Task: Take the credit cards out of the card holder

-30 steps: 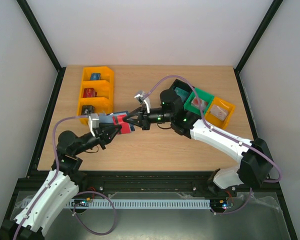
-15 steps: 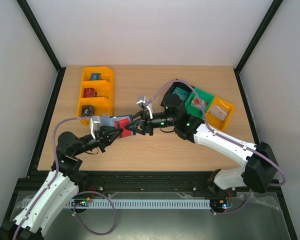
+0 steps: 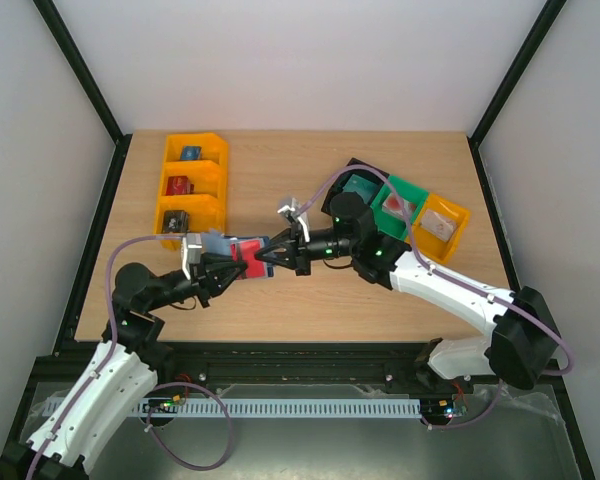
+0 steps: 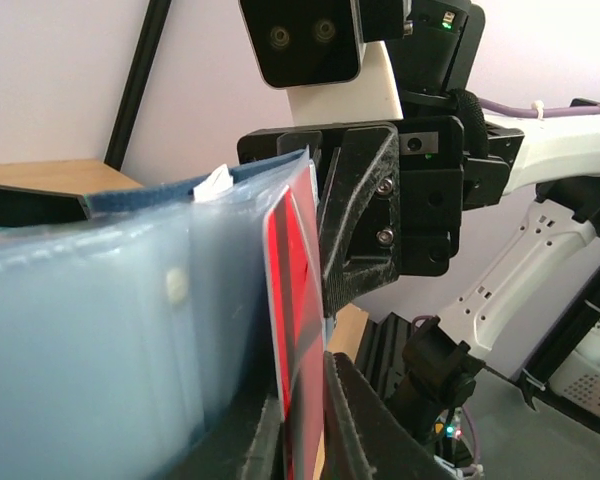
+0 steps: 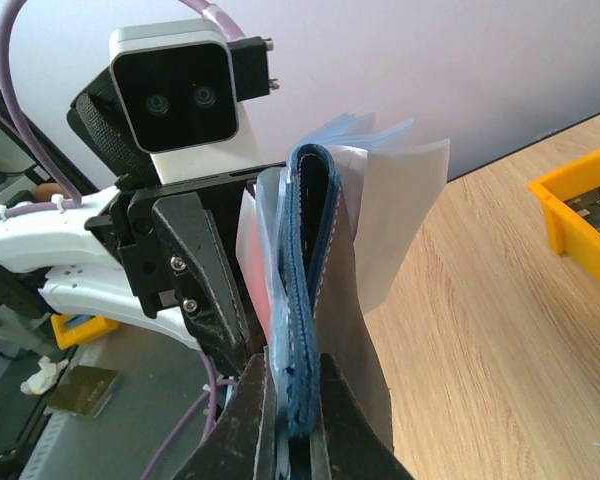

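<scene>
Here the holder (image 5: 310, 300) hangs above the table (image 3: 310, 300) between the arms. The right gripper (image 5: 295, 425) is clamped on its navy edge, the left gripper (image 4: 302, 435) slightly open around a red card (image 4: 295, 300). The card looks stiff, light and slick, the clear sleeves (image 4: 100, 340) floppy, so grip the bare card edge. Orange bins (image 3: 190, 190) stand near, and the wrists crowd each other.

Card holder (image 5: 308, 260) — navy cloth cover, stitched edge, matt; inner sleeves clear plastic, slightly cloudy. Red card (image 4: 298, 320) glossy plastic. Table (image 5: 500, 270) wood-grain, matt. Bin (image 5: 578, 235) — smooth orange plastic.
</scene>
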You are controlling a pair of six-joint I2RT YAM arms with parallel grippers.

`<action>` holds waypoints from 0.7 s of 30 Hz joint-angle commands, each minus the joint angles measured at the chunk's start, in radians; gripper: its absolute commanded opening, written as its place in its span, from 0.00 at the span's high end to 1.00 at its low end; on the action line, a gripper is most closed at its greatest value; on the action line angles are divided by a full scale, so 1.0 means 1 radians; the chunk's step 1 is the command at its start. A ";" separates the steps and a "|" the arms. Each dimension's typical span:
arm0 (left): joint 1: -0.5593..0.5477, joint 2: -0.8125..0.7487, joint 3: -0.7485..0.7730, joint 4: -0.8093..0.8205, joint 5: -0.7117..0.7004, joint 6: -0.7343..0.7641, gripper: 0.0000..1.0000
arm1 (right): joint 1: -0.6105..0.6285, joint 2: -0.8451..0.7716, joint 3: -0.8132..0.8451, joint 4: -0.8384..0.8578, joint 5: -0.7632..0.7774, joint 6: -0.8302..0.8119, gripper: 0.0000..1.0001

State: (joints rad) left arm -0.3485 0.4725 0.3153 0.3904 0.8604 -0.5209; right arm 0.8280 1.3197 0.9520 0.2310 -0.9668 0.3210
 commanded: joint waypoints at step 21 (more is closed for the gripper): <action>0.060 0.032 0.043 0.063 0.099 -0.052 0.82 | -0.034 -0.077 -0.002 0.010 -0.125 -0.016 0.98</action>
State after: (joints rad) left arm -0.2646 0.4923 0.3283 0.4816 0.9424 -0.6327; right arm 0.7910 1.2606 0.9447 0.1921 -1.0344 0.2897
